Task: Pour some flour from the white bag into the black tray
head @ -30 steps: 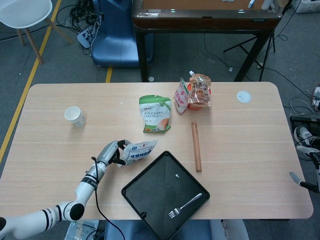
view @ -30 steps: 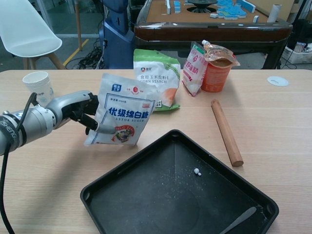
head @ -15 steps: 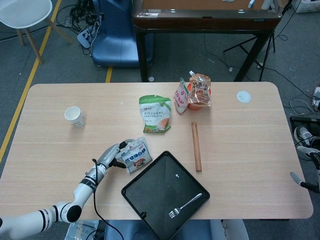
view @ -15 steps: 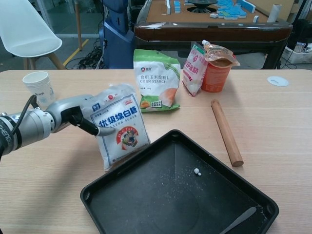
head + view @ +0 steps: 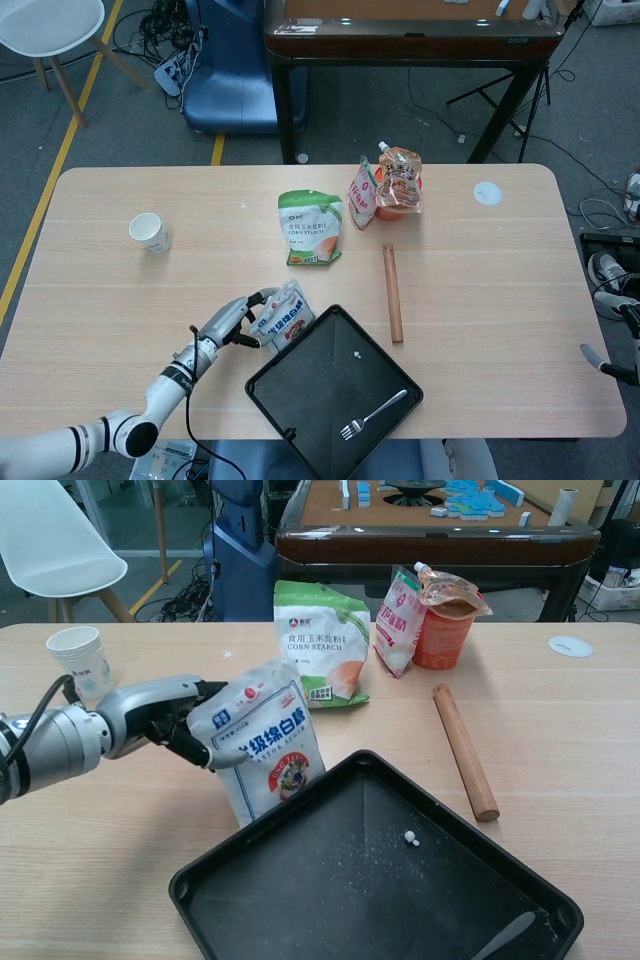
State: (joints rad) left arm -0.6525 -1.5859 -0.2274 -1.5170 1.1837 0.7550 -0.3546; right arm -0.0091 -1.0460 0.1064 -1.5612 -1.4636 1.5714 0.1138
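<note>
My left hand grips the white bag by its left side. The bag has blue and red print and tilts with its lower end toward the tray, touching the near-left rim in the chest view. The black tray lies at the table's front, holding a few white specks and a fork. My right hand shows only at the right edge of the head view.
Behind stand a green corn starch bag, a red-white pouch and an orange pouch. A wooden rolling pin lies right of the tray. At the left sits a paper cup; a white lid is far right.
My left hand has carried the white bag rightward and tilted it more, up against the tray's left rim. The tray has shifted slightly.
</note>
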